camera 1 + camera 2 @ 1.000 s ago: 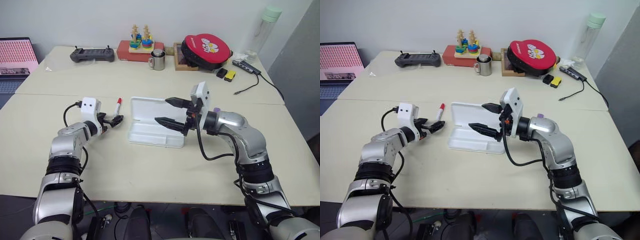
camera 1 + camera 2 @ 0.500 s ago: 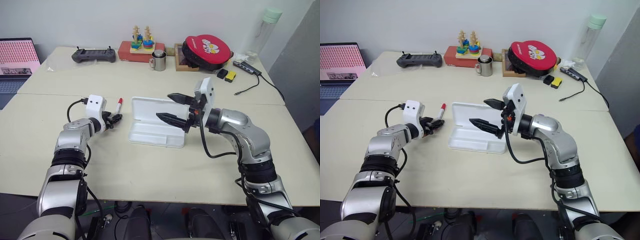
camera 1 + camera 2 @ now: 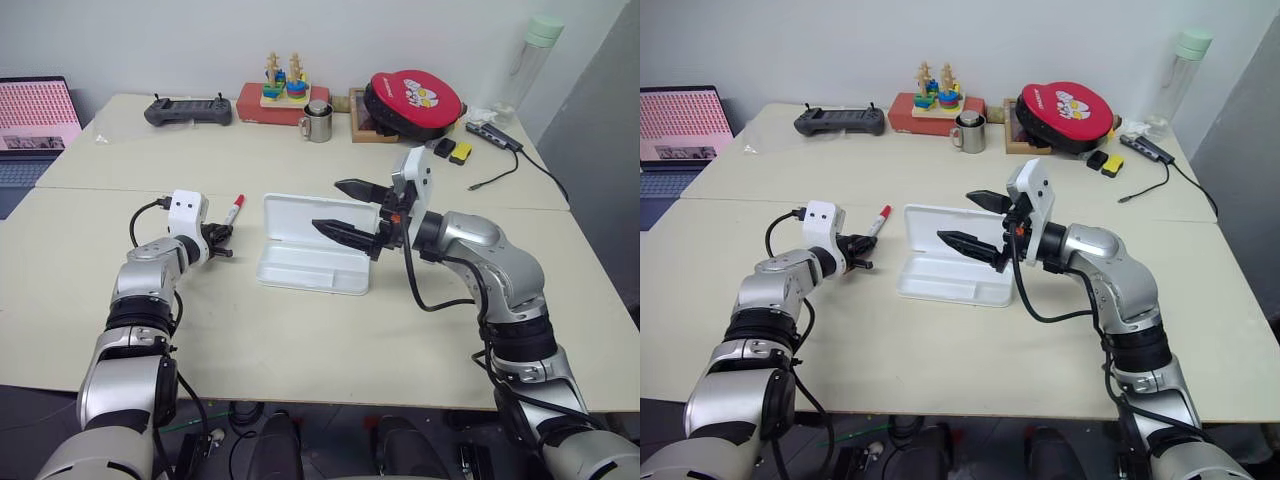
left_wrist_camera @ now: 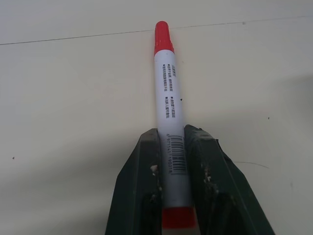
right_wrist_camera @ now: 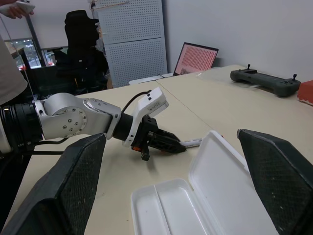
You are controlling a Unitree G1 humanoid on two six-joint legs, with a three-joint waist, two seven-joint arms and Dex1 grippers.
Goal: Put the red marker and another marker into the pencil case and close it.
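Note:
The red marker [image 4: 167, 93], white-barrelled with a red cap, lies on the table left of the pencil case. My left gripper [image 4: 172, 136] is shut on its rear end, low over the table [image 3: 222, 240]. The pencil case [image 3: 300, 270] lies open in the middle of the table, a white tray with its lid [image 3: 298, 218] tilted up behind it. My right gripper [image 3: 330, 205] hangs open above the case, pointing left, with nothing between its fingers [image 5: 66, 188]. The right wrist view shows the left gripper [image 5: 168, 143] beside the case [image 5: 220, 166]. Another marker is hidden.
Along the table's far side stand a black controller [image 3: 187, 110], a red box with a stacking toy [image 3: 272, 95], a metal mug [image 3: 317, 120], a round red bag [image 3: 412, 98], small black and yellow blocks [image 3: 452, 150] and a cable hub [image 3: 495, 135]. A laptop [image 3: 35, 115] sits far left.
My left gripper, open beside the red marker a second ago, has shut on its rear end. The right gripper has stayed open above the case.

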